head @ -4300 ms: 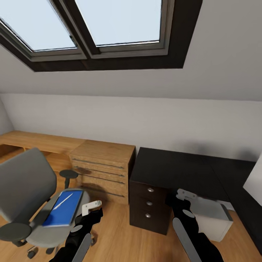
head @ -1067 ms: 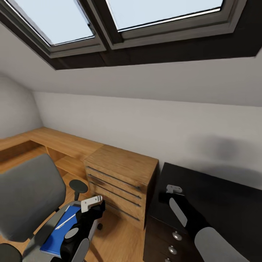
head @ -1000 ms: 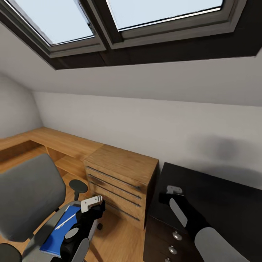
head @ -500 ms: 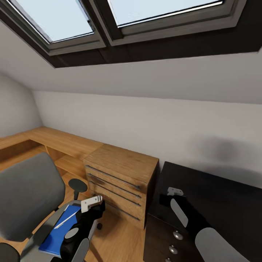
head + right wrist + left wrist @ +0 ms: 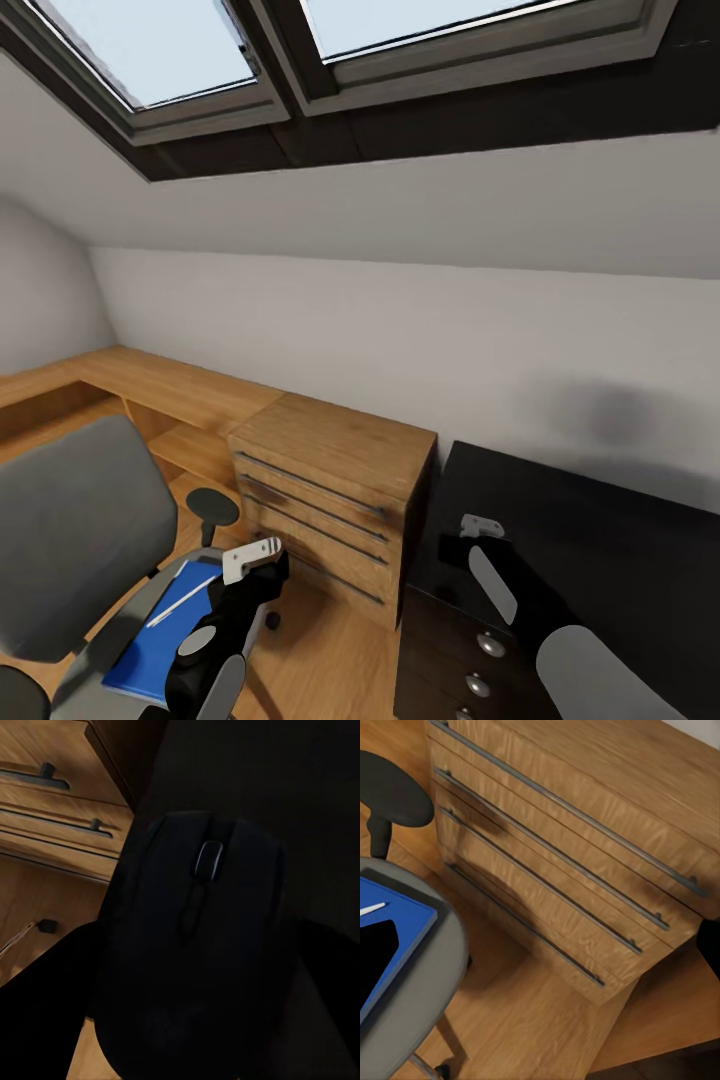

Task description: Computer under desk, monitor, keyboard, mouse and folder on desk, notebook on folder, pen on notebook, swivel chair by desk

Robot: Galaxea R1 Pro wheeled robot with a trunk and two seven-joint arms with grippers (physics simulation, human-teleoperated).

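At the head view's lower right the right gripper [image 5: 481, 524] hangs over the black desk [image 5: 600, 540], fingers pinching the mouse [image 5: 196, 945], which fills the right wrist view's centre between them.

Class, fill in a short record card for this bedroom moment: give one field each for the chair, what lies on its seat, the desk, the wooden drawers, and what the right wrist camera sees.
swivel chair: grey, beside the wooden drawers
on seat: blue folder with a thin white pen on it
desk: black top, dark drawer unit with silver knobs
wooden drawers: light wood, long bar handles, shut
right wrist view: dark mouse close up, over the desk edge
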